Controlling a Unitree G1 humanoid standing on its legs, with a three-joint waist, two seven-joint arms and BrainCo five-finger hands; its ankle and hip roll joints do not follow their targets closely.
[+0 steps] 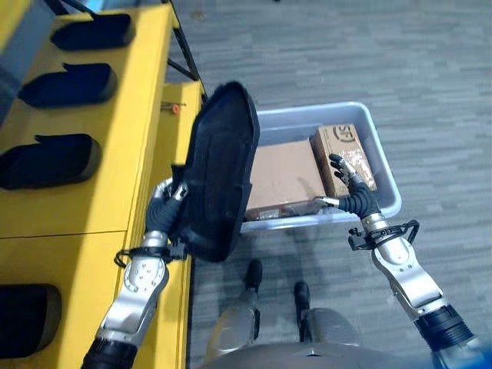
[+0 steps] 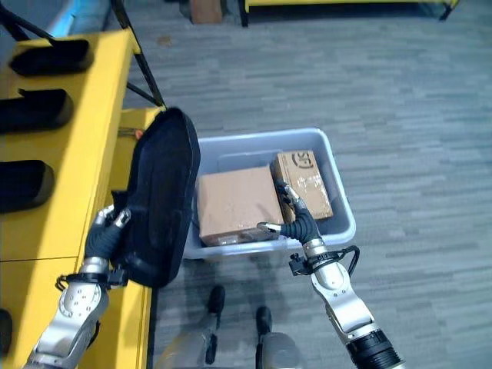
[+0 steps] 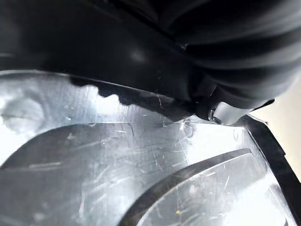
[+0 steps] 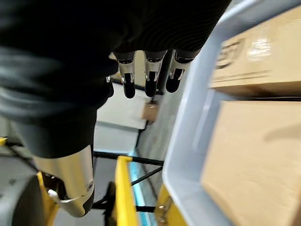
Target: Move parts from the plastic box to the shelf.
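Grey plank floor runs under everything I can see, with the yellow shelf along my left side. From the left eye, that shelf carries a row of black moulded parts lying in a line. My left hand has its fingers curled on the lower edge of a large black moulded part, lifted clear of the box. The part stands nearly on end, its long axis running from the hand up and away, its narrow tip pointing toward the far end of the shelf, its body between the shelf edge and the box. The pale blue-grey plastic box sits on the floor to the right and holds two brown cardboard cartons, a wide one beside a narrower one.

From the right eye, my right hand sits over the near rim of the box with fingers loosely spread, grasping nothing.

At the left wrist, the part's black edge crosses just beside the cover.

At the right wrist, the straight fingers hang free beside the box wall, a carton inside it.
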